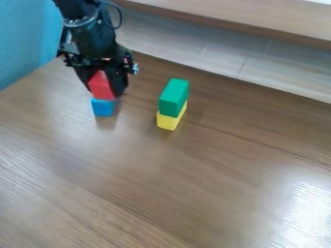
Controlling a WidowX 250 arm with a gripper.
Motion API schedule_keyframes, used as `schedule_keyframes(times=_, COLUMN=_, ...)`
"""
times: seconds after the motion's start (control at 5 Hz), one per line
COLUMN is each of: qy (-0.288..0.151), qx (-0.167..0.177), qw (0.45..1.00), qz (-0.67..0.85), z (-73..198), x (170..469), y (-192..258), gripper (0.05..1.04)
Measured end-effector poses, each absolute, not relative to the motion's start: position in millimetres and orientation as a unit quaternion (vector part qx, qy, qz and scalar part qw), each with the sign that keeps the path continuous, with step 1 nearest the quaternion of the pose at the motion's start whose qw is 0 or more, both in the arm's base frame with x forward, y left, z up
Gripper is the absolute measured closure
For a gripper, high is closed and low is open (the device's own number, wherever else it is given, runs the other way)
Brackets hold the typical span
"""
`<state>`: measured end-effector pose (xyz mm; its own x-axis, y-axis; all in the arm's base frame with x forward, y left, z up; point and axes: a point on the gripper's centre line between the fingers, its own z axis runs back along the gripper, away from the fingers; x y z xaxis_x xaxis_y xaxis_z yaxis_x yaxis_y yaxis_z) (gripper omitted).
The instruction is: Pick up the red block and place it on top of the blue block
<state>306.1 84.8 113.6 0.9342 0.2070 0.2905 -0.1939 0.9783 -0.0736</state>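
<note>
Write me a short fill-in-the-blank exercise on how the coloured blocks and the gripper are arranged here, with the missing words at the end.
The red block between the fingers of the gripper is directly above the ____ block. The green block rests on top of the ____ block. Counting every colour, the picture shows ____ blocks in all.

Missing words: blue; yellow; four.

1 black arm (90,34) at upper left, its hand (105,92) downward, 2 fingers (117,81) slightly apart
</note>
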Motion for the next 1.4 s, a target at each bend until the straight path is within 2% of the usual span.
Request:
schedule_keyframes(times=0.6, qy=-0.137, qx=-0.010, qw=0.975, qz=0.176, z=100, x=330, y=119, gripper=0.493)
schedule_keyframes(times=1.4, qy=-0.111, qx=-0.001, qw=0.967, qz=0.231, z=78, x=336, y=146, gripper=0.493)
